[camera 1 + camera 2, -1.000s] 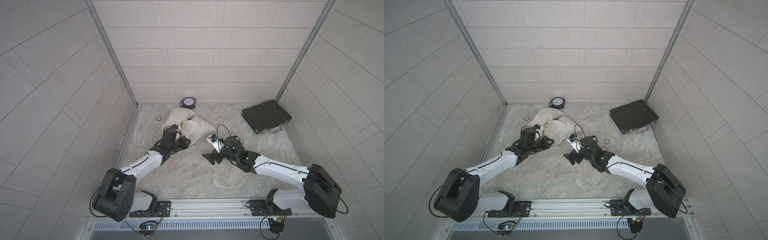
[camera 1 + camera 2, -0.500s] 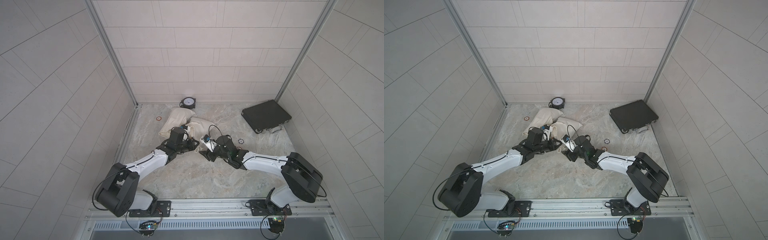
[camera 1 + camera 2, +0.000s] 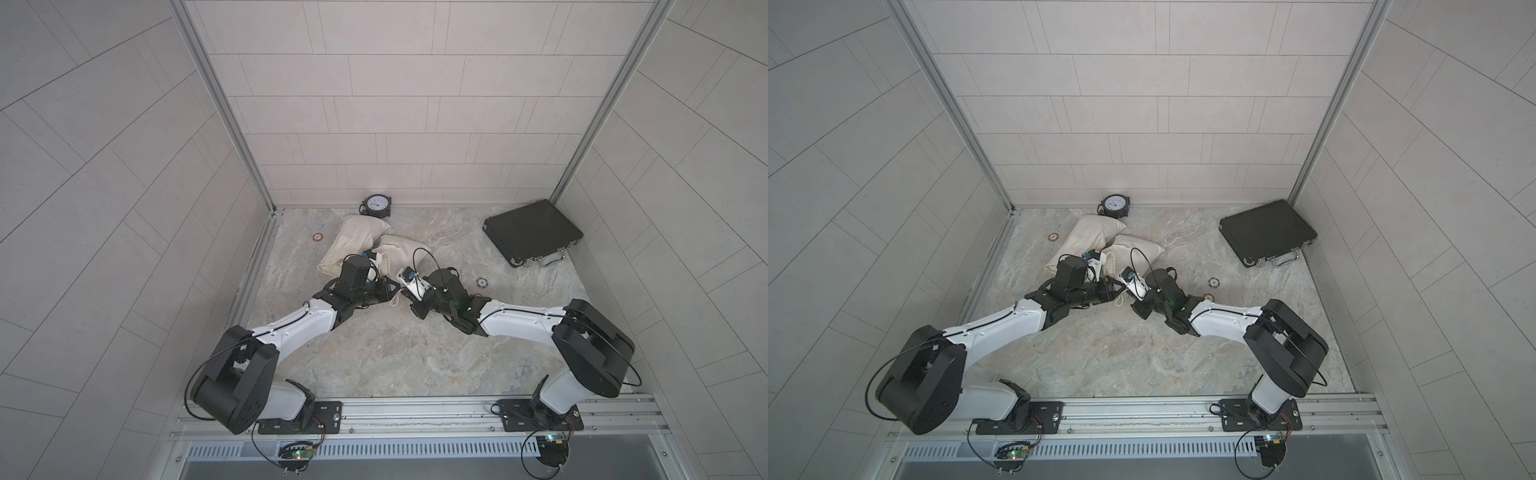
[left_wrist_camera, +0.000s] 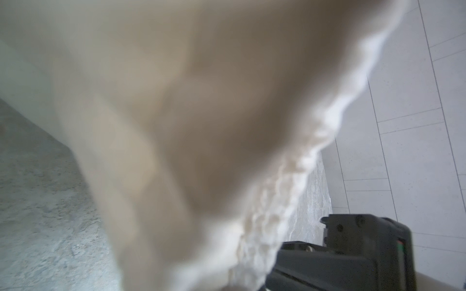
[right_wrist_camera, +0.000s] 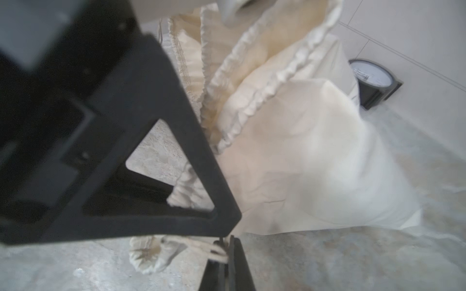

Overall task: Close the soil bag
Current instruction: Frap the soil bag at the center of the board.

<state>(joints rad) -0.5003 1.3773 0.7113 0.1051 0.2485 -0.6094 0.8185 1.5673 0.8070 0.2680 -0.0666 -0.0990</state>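
Drawstring (image 5: 201, 248) pinched in right pincer (image 5: 228, 243) shows only in right wrist view; left pincer (image 3: 388, 289): cannot tell.

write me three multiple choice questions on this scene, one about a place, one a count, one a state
1. Where does the black round gauge with a white dial stand?
A. against the back wall
B. at the front edge
C. on top of a bag

2. How many cream cloth bags lie on the marble tabletop?
A. one
B. two
C. three

3. How is the right pincer?
A. wide open, holding nothing
B. shut on the white drawstring cord
C. shut on the gauge

Answers:
1 A, both top views show it at the foot of the wall.
2 B, two bags lie side by side.
3 B, the right wrist view shows the cord pinched in its closed jaws.
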